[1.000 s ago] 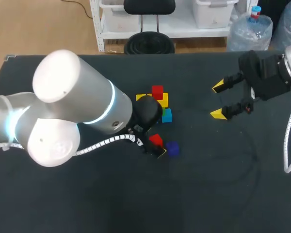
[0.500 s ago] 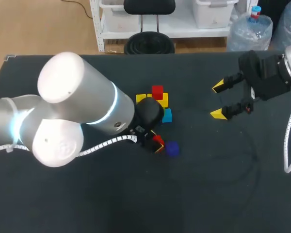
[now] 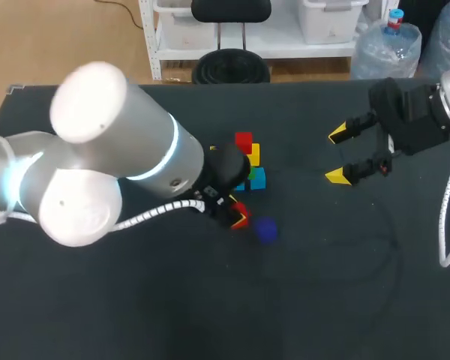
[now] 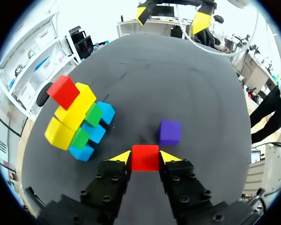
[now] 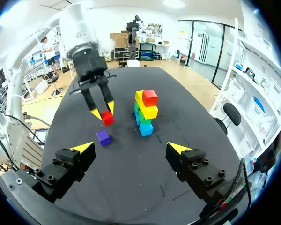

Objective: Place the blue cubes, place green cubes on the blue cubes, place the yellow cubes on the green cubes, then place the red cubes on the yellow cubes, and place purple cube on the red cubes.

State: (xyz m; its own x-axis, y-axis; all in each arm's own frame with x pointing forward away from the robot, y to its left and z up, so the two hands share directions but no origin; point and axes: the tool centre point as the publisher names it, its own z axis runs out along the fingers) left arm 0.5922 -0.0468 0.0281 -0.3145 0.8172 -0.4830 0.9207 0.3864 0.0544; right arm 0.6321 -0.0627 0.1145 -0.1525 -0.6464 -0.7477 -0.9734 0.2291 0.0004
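My left gripper (image 3: 240, 217) is shut on a red cube (image 4: 145, 157), its yellow tips pressed to two opposite sides; the right wrist view shows the same red cube (image 5: 107, 118) pinched low over the table. A purple cube (image 4: 169, 132) lies just ahead of it, loose on the cloth (image 3: 266, 229). Beside it stands the stack (image 3: 247, 169): blue cubes (image 4: 90, 136) lowest, green (image 4: 87, 125), yellow (image 4: 72, 115), and one red cube (image 4: 64, 91) on top. My right gripper (image 3: 335, 156) hangs open at the right, well away from the stack (image 5: 145, 112).
The black table (image 3: 345, 270) has open room in front and to the right of the cubes. My left arm's big silver joints (image 3: 97, 157) cover much of the table's left half in the head view.
The left gripper's fingers have come together on the red cube. The left arm has shifted slightly back and left with it. The right arm has stayed still.
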